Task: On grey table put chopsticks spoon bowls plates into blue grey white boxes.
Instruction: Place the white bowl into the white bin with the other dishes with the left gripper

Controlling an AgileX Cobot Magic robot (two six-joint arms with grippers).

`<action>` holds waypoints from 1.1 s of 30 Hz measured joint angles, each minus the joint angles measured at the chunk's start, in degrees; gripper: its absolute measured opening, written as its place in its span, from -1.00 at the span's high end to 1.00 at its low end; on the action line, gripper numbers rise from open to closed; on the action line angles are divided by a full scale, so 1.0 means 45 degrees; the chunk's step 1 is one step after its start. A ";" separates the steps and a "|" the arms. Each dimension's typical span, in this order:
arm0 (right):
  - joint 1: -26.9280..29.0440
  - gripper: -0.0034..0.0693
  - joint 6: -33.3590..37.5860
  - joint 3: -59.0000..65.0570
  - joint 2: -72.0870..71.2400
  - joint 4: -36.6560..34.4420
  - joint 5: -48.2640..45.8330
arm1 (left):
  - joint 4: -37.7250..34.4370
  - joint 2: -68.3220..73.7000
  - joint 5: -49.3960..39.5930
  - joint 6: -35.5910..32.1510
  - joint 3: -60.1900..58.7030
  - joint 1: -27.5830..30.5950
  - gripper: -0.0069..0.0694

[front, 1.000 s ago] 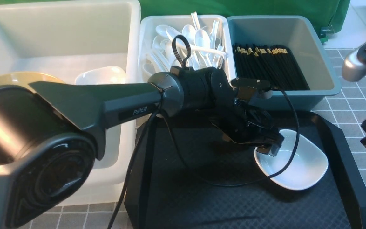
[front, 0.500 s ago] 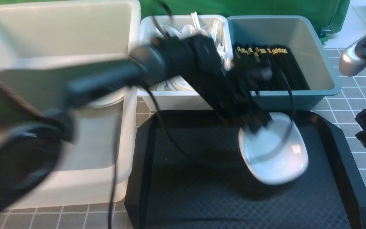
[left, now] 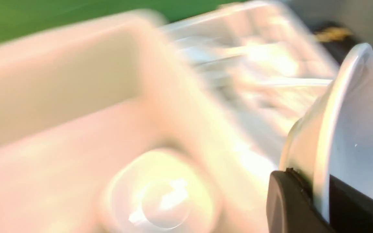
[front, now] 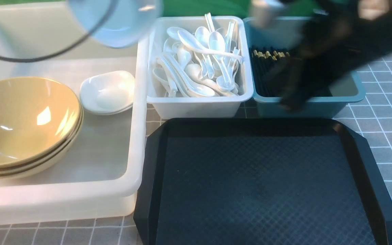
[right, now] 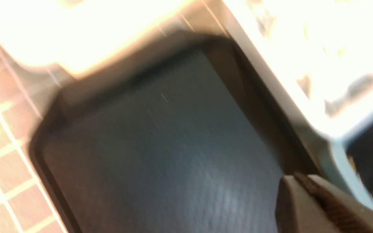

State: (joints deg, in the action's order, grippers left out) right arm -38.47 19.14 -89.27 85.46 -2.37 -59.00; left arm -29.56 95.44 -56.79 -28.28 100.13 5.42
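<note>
White plate (front: 117,23): in the air, blurred, above the far right part of white tub (front: 138,102); rim edge-on in left wrist view.
Left end effector (left: 319,207): clamped on the plate's rim, black fingers (left: 283,200) on both sides.
Tub contents: stacked bowls (front: 22,122), stacked plates (front: 107,92) just beside.
White bin (front: 196,109): spoons (front: 199,61).
Blue-grey bin (front: 339,105): chopsticks (front: 267,56).
Right end effector (right: 298,187): jaws together, holding nothing, above black tray (right: 160,145).
Tabletop (front: 386,109): grey grid.
</note>
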 joint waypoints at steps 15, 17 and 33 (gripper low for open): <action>-0.1339 0.81 0.0946 -0.3182 0.2649 0.0612 -0.1947 | -0.0257 0.4363 0.2116 -0.2237 -0.0220 0.0322 0.82; -0.1339 0.81 0.0946 -0.3182 0.2665 0.0755 -0.2015 | 0.0035 0.4908 0.2541 -0.2298 -0.0220 0.0127 0.80; -0.1352 0.80 0.0946 -0.3182 0.2696 0.0838 -0.2209 | 0.2296 0.5174 0.2837 -0.2283 -0.0148 -0.0592 -0.79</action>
State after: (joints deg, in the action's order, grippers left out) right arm -44.55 23.40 -103.59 97.59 1.40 -68.94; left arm -19.22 118.72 -44.02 -38.56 99.46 2.76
